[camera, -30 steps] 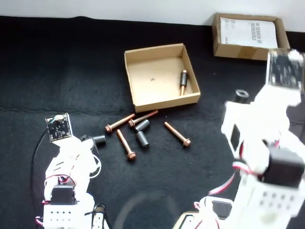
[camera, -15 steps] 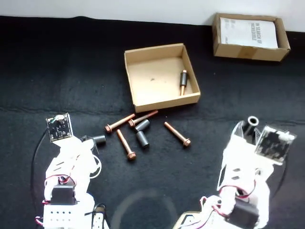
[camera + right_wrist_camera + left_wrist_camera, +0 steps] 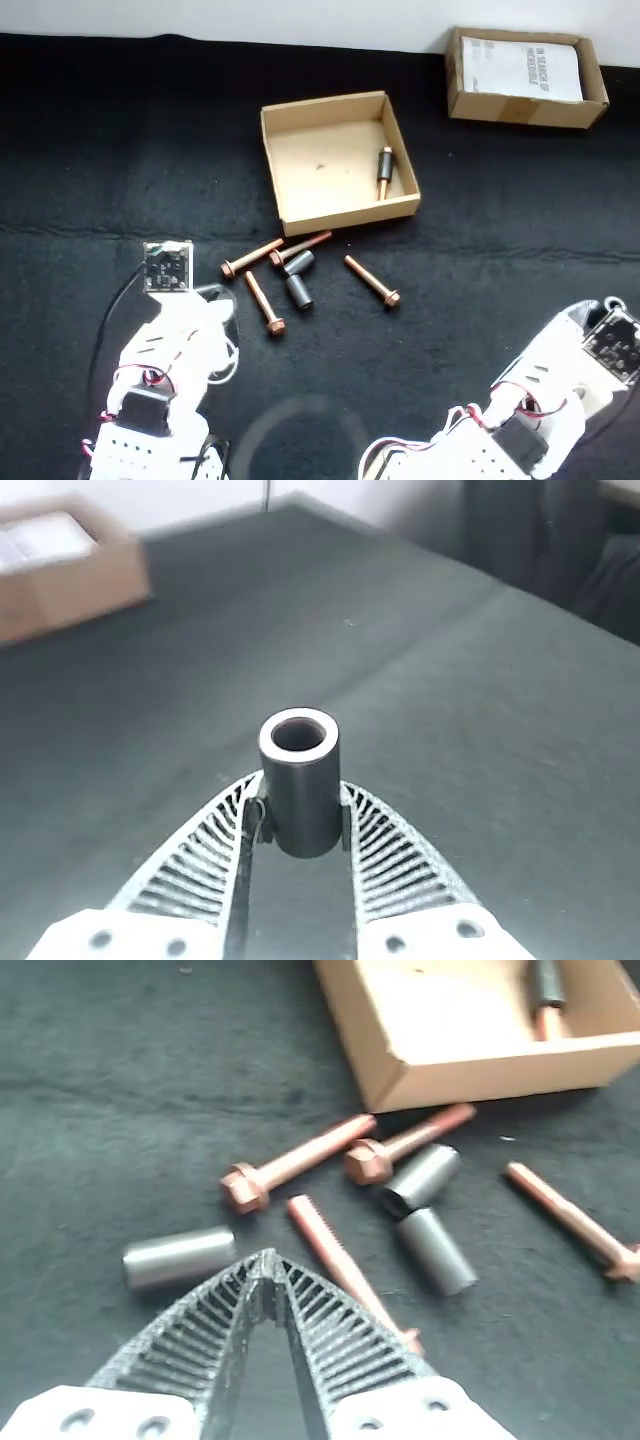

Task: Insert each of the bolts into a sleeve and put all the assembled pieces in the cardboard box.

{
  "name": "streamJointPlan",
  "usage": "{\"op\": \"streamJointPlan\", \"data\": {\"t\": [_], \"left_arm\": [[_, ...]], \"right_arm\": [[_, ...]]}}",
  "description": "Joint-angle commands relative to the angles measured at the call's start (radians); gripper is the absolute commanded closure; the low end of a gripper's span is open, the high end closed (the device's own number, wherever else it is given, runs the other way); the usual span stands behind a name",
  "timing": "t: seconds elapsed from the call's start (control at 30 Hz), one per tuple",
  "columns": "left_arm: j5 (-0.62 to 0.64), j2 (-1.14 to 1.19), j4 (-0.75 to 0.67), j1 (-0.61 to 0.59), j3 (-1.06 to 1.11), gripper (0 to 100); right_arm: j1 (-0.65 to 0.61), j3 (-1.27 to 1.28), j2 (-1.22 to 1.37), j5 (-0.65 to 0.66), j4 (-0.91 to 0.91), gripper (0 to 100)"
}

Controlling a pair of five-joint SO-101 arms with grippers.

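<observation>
The cardboard box [image 3: 300,215] stands open at the middle, and one bolt-in-sleeve piece [image 3: 384,172] lies inside it. Just in front of the box lie several copper bolts [image 3: 252,257] and two dark sleeves [image 3: 298,264]. My left gripper [image 3: 265,1265] is shut and empty, its tip just beside a third loose sleeve [image 3: 180,1257] and a bolt [image 3: 345,1265]. My right gripper [image 3: 300,800] is shut on an upright sleeve [image 3: 300,780] with its bore facing up. The right arm [image 3: 575,365] sits low at the table's near right corner.
A second cardboard box [image 3: 525,100] with a printed sheet in it stands at the far right. The black cloth [image 3: 120,150] covers the table. Open room lies left of the box and between the two arms.
The right arm has swung down from a raised pose to the near right corner, still holding its sleeve. The left arm has shifted right, toward the loose sleeve and bolts.
</observation>
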Motion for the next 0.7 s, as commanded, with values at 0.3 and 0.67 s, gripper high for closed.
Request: {"op": "streamJointPlan", "data": {"t": [0.3, 0.67], "left_arm": [[0.0, 0.992, 0.025, 0.12, -0.73, 99], [-0.31, 1.586, 0.252, 0.343, -1.299, 99]], "right_arm": [[0.045, 0.157, -0.024, -0.164, -0.189, 99.1], [0.131, 0.156, -0.024, -0.161, -0.188, 99.1]]}}
